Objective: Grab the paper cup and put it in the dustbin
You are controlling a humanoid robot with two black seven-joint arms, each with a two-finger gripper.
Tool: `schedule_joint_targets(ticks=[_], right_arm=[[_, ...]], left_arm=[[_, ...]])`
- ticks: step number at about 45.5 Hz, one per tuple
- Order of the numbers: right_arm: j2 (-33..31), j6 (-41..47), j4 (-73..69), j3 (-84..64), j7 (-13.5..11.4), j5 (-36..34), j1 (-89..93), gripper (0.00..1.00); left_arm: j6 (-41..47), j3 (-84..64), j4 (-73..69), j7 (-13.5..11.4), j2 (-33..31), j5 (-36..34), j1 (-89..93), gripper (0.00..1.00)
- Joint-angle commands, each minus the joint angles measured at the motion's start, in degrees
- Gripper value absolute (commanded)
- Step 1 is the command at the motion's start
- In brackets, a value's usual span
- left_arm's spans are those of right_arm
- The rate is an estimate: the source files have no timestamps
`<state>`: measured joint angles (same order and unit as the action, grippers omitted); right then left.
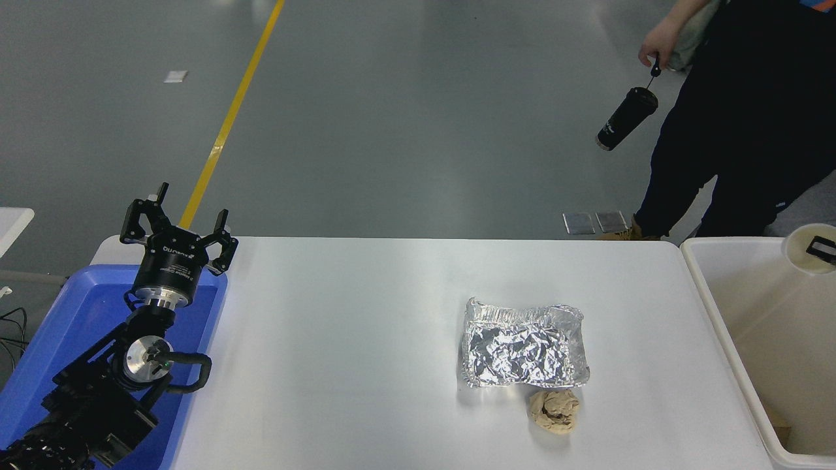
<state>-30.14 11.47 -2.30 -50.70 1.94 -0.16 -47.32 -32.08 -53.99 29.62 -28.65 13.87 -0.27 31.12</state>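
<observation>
Paper cup (802, 251), small, white and tapered with a cream inside, hangs at the far right edge of the head view, mouth up, over the far end of the large cream-white plastic dustbin (718, 307) that stands against the right side of the white table (339, 352). Only a black tip of the right gripper (821, 250) shows, reaching over the cup's rim; it seems to hold the cup, though whether its fingers are clamped cannot be told. Left of the dustbin, on the table, lies a crumpled silver foil tray (522, 344), and a crumpled brown paper ball (554, 410) touches its near edge. Well left of the dustbin, at the table's opposite side, the parked left gripper (177, 225) hovers with fingers spread above a blue plastic bin (78, 313). Beyond the dustbin's far end stands a person in dark clothes, whose hand (658, 47) dangles a black flask (626, 119) by a loop.
</observation>
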Motion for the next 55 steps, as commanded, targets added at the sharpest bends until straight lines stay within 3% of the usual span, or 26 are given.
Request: schedule_joint_targets(ticks=[1,15,40,44,49,51,55], right_arm=[[2.3,-6.5,1.2,6.4,-2.3,-3.0,8.2,0.00],[6.8,-11.0,1.4,11.1,-2.4,-3.0,13.2,0.00],[8.2,-11.4,1.5,11.2,-2.4,-3.1,14.1,0.00],[8.1,-12.8,1.5,11.2,-2.3,-3.1,13.9,0.42],[8.2,-15.9,1.4,11.2,-2.3,-3.4,13.7,0.80],[8.4,-16.7,1.4,11.1,-2.2,-3.5,13.7,0.90],[9.0,-18.5,1.4,11.1,-2.2,-3.4,13.7,0.98]], left_arm=[[0.0,0.0,0.0,0.0,-0.1,0.0,0.0,0.98],[0.0,-0.1,0.0,0.0,0.0,0.0,0.0,0.98],[0.0,-0.1,0.0,0.0,0.0,0.0,0.0,0.98],[0.0,0.0,0.0,0.0,0.0,0.0,0.0,0.98],[0.0,-0.1,0.1,0.0,-0.1,0.0,0.0,0.98],[0.0,-0.1,0.1,0.0,0.0,0.0,0.0,0.98],[0.0,0.0,0.0,0.0,0.0,0.0,0.1,0.98]])
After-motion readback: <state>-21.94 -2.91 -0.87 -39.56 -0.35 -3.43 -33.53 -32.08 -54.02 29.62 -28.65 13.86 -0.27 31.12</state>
